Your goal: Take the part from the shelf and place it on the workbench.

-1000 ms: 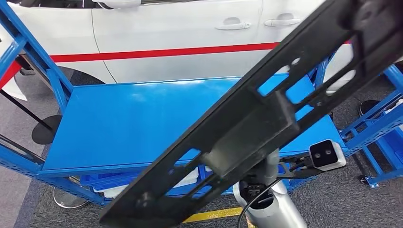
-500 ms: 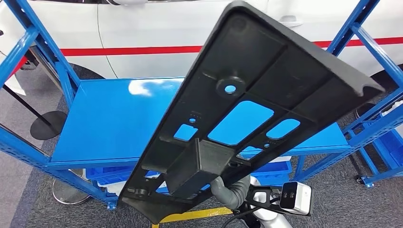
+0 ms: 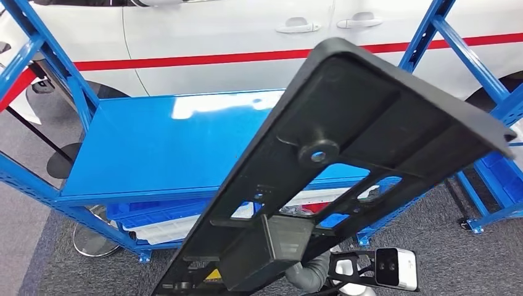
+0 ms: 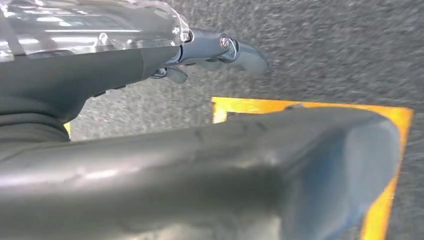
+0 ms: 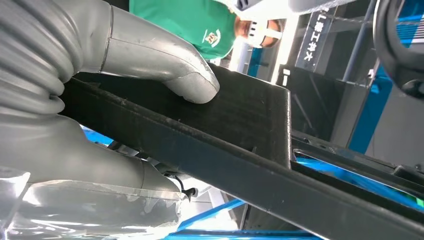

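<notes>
Now the right hand (image 5: pixel 125 65) gripped the black part (image 3: pixel 345 160), tilted over the blue shelf (image 3: pixel 160 148), long end toward 1 o'clock. Left hand (image 4: pixel 215 50) hung over carpet, holding nothing, fingers apart.

You have the bare blue workbench (image 3: pixel 154 148) top open ahead; blue uprights (image 3: pixel 432 31) (both ends) and the white car (image 3: pixel 216 31) behind hem it in.

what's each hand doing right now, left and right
Left hand: holds nothing, over the grey floor; it is open.
Right hand: grips the black part, thumb pressed on its boxy block.
</notes>
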Controlling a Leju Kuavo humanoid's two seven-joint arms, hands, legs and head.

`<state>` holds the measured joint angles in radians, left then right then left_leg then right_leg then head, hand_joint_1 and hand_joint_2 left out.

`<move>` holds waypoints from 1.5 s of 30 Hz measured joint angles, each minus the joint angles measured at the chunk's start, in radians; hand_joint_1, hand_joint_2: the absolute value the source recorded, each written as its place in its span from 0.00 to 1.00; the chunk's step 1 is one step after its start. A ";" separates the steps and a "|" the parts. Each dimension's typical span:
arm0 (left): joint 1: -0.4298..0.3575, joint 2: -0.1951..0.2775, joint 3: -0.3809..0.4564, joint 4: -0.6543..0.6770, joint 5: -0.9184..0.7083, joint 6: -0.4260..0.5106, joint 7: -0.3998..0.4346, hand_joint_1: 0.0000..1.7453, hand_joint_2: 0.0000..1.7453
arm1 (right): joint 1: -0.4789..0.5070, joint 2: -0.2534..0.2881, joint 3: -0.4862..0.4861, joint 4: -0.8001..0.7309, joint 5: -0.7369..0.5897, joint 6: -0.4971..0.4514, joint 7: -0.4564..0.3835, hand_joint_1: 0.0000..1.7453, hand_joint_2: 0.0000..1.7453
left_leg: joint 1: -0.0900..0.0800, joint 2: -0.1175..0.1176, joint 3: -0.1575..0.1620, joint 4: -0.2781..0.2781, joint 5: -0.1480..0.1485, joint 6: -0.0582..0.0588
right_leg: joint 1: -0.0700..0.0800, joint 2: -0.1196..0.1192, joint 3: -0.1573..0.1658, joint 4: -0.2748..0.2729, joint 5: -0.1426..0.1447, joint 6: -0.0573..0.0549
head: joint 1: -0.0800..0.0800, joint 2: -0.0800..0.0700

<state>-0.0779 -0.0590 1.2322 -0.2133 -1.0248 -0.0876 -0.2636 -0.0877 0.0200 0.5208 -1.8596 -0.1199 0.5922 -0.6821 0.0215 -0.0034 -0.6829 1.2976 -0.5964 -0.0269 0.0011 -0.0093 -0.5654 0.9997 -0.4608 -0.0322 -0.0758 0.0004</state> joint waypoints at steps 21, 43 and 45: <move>-0.005 -0.019 -0.025 0.000 -0.052 0.067 0.184 0.00 0.00 | 0.056 0.013 -0.076 -0.056 -0.011 0.007 0.000 1.00 1.00 | -0.003 0.011 0.068 -0.273 0.177 0.028 | -0.021 0.011 0.092 0.017 -0.076 0.066 | 0.001 0.000; -0.009 0.072 -0.039 -0.003 -0.041 0.054 0.155 0.00 0.00 | 0.095 -0.015 -0.160 -0.162 -0.007 -0.016 0.000 1.00 1.00 | -0.004 0.016 0.176 -0.308 0.106 0.049 | -0.012 0.008 -0.110 0.173 -0.102 0.061 | 0.001 0.000; -0.008 0.075 -0.038 -0.003 -0.040 0.056 0.155 0.00 0.00 | 0.096 -0.018 -0.163 -0.162 -0.008 -0.015 0.000 1.00 1.00 | -0.005 0.017 0.148 -0.304 0.127 0.048 | -0.016 0.008 -0.127 0.283 -0.148 0.068 | 0.001 0.000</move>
<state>-0.0863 0.0156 1.1942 -0.2163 -1.0647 -0.0318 -0.1084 0.0081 0.0025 0.3575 -2.0218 -0.1280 0.5768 -0.6825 0.0165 0.0133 -0.5347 0.9936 -0.4696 0.0215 -0.0150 -0.0018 -0.6920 1.2831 -0.6089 0.0357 -0.0748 0.0004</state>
